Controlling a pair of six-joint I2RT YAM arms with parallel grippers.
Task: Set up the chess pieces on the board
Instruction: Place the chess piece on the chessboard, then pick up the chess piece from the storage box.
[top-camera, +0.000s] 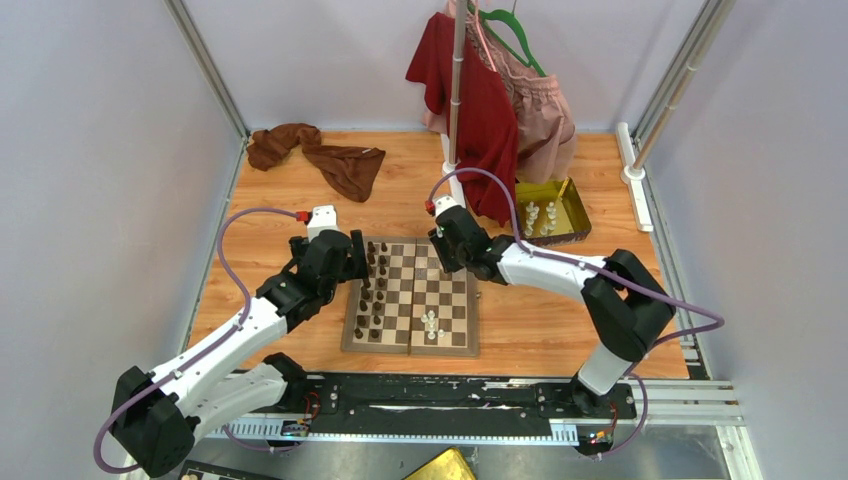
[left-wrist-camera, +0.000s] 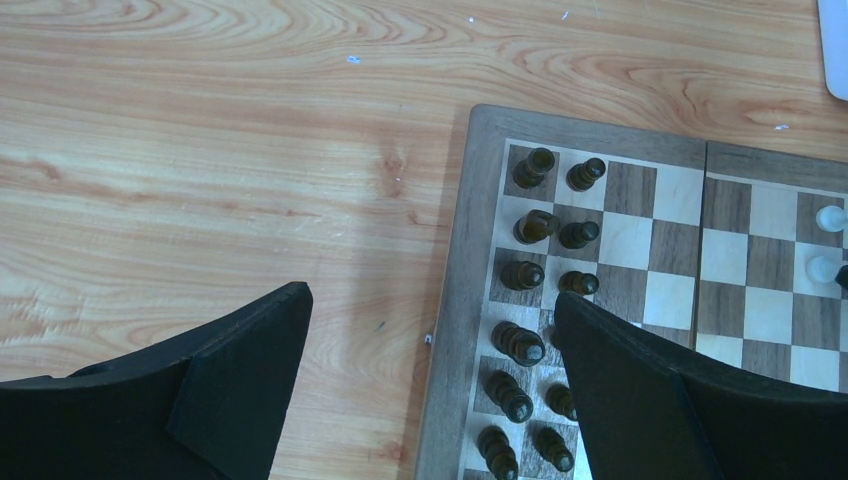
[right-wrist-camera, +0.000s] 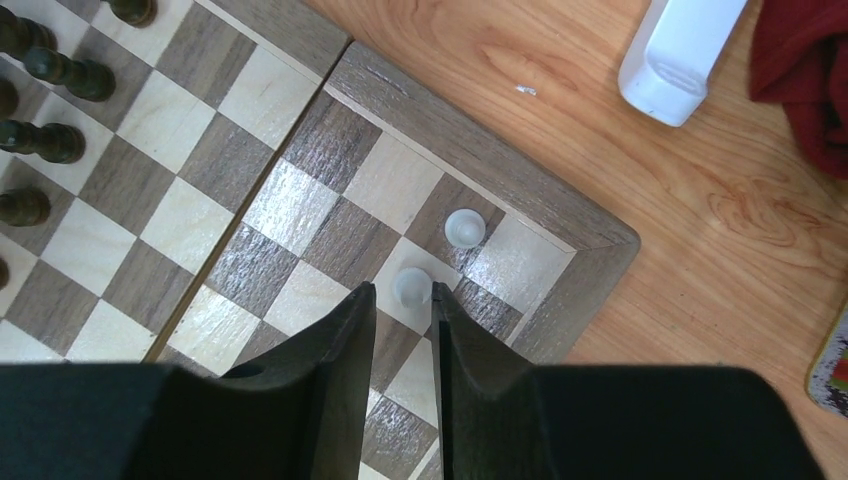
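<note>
The board (top-camera: 452, 300) lies in the middle of the table. Several dark brown chess pieces (top-camera: 375, 290) stand in two columns on its left side. A few cream-white pieces (top-camera: 430, 323) stand near its front middle. My left gripper (top-camera: 347, 258) is wide open and empty; in the left wrist view it (left-wrist-camera: 428, 296) hangs over the board's left border (left-wrist-camera: 468, 250), beside the dark pieces (left-wrist-camera: 520, 275). My right gripper (right-wrist-camera: 403, 288) is over the board's far right corner, its jaws narrowly open around a white piece (right-wrist-camera: 412, 284) standing on a light square. A second white piece (right-wrist-camera: 463, 227) stands one square further on.
A gold tray (top-camera: 577, 214) with several white pieces (top-camera: 540, 218) sits right of the board. A pole with a white base (right-wrist-camera: 680, 50) carries red (top-camera: 480, 100) and pink garments behind the board. A brown cloth (top-camera: 320, 155) lies at the back left.
</note>
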